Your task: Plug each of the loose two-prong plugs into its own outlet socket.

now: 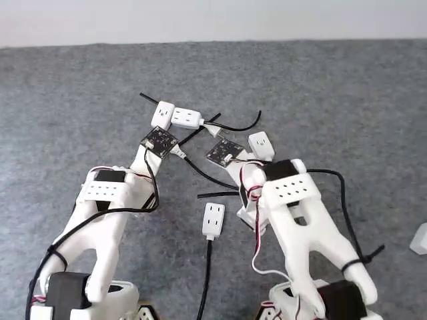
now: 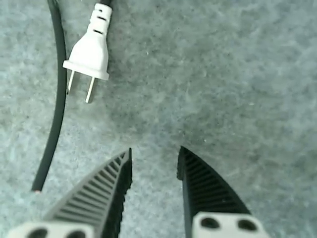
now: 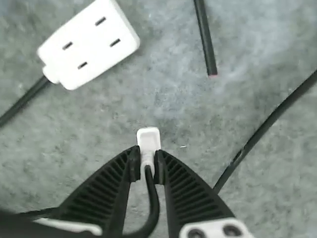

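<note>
Right wrist view: the right gripper [image 3: 146,157] is clamped on a white plug [image 3: 148,140], its black cord [image 3: 152,198] running back between the fingers; beyond it, apart, a white socket [image 3: 89,42] lies face up on the grey carpet [image 3: 277,44]; in the left wrist view the left gripper [image 2: 154,161] stands open over the carpet; farther off lies a second plug [image 2: 89,52], prongs towards the jaws, beside a black cable [image 2: 54,109].

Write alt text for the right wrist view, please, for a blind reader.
The right gripper holds a white plug between its black fingers, over grey carpet. A white outlet with four empty slots lies beyond, and a black cable end lies apart from it.
</note>
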Available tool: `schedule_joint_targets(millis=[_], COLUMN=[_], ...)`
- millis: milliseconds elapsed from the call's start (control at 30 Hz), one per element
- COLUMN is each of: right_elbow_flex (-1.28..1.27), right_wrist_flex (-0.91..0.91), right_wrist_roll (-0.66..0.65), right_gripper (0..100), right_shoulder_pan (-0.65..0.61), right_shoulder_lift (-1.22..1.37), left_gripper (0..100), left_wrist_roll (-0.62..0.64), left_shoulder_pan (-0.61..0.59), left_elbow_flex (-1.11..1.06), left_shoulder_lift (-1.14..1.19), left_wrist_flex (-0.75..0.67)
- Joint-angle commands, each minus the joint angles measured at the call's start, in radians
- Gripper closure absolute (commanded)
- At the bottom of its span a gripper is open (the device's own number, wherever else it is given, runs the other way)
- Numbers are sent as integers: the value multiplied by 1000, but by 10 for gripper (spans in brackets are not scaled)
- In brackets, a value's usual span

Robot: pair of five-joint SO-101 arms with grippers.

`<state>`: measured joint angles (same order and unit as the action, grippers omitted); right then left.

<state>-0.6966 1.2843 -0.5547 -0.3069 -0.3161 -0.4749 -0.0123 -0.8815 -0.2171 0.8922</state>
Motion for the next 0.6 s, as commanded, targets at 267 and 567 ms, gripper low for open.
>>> schedule_joint_targets(millis=[267, 567], right_elbow_flex=[75, 189], right_wrist_flex=[-245, -251], right_wrist_roll=[-75, 129], right_gripper=[813, 829], right_shoulder_pan=[189, 162], right_shoulder_lift=[151, 151], left_gripper=[855, 855], left_wrist_roll=[8, 5], left_shoulder_pan=[-3, -3], left_elbow_flex=[48, 47], left_shoulder_lift=[2, 2], left_wrist_flex=[-12, -12])
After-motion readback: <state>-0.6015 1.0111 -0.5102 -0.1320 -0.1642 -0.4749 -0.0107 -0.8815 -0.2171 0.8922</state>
